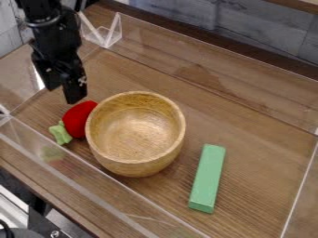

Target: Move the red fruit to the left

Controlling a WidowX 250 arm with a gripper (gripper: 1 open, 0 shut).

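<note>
In the camera view, the gripper (65, 85) hung just above the red fruit (80, 118) with fingers spread and holding nothing, apparently placed to drop around it. The red fruit sat on the table (236, 102), touching the left outer wall of the wooden bowl (137, 133), which held nothing.
</note>
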